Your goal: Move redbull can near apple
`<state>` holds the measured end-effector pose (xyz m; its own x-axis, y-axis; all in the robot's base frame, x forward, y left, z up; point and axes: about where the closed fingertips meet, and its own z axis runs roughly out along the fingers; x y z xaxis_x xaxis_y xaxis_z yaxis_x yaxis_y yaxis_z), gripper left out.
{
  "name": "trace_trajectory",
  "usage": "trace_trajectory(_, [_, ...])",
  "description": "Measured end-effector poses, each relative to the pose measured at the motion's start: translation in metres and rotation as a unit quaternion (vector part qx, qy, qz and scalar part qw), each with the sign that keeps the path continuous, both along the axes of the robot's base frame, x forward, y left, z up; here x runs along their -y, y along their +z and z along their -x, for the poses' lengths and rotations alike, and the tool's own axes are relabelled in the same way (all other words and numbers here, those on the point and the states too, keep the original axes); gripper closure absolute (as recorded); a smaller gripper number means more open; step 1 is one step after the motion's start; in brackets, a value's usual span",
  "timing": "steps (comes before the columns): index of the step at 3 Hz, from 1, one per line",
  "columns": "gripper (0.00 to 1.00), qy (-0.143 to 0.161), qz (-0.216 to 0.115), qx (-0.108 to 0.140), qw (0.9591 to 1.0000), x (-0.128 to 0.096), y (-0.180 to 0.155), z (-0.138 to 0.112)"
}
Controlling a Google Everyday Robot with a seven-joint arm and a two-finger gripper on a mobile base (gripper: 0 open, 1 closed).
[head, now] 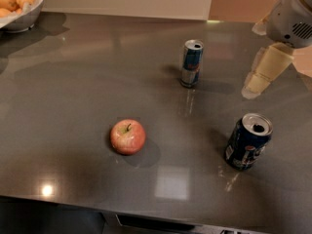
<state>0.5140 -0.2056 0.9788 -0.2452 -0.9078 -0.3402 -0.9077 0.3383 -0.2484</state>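
On table point(73, 87): apple point(127, 136) front left; redbull can point(191, 63) behind-right; Pepsi can point(247, 142) front right, claw point(254, 86) apparently above.

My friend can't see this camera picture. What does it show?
A redbull can stands upright on a grey table, the robot's hand hanging at its right, beyond a Pepsi can. A red apple lies front left; a fruit bowl back left.

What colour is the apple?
The apple is red-pink with yellow patches, camera view; the pincer hovers upper right.

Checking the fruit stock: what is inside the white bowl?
Orange-yellow fruits lie in the white bowl; anything beneath them is hidden. The gripper hangs far right, near the Pepsi can.
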Motion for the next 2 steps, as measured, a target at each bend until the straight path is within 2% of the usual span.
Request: trace_trajectory(2, [0.0, -0.03, -0.055, 0.026, 0.9977, -0.004, -0.022, -0.074])
